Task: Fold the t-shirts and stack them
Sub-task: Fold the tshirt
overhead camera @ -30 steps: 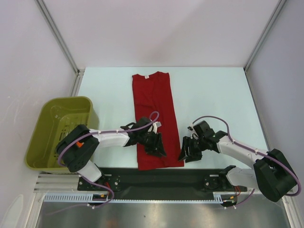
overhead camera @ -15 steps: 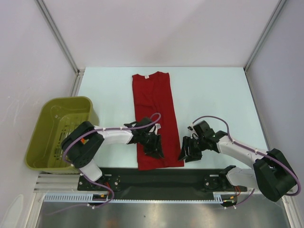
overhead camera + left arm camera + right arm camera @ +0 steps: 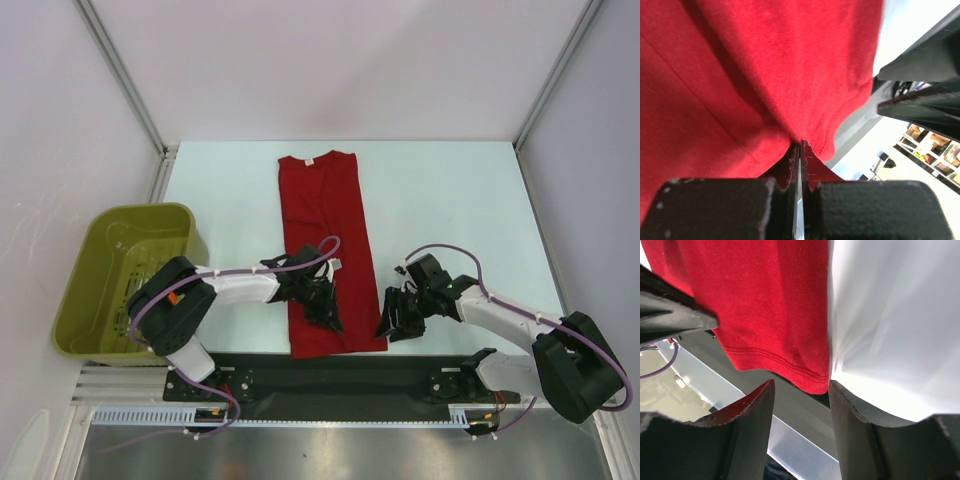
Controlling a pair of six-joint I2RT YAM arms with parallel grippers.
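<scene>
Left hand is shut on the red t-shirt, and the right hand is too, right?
No: the left hand is shut on the t-shirt, but the right hand is open at the hem corner, per the right wrist view.

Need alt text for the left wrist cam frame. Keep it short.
The left claw is shut on a pinch of the dark red t-shirt, with the fabric puckering into its tips close to the stitched hem. Red cloth fills most of the frame, and a patch of pale table shows at the upper right.
</scene>
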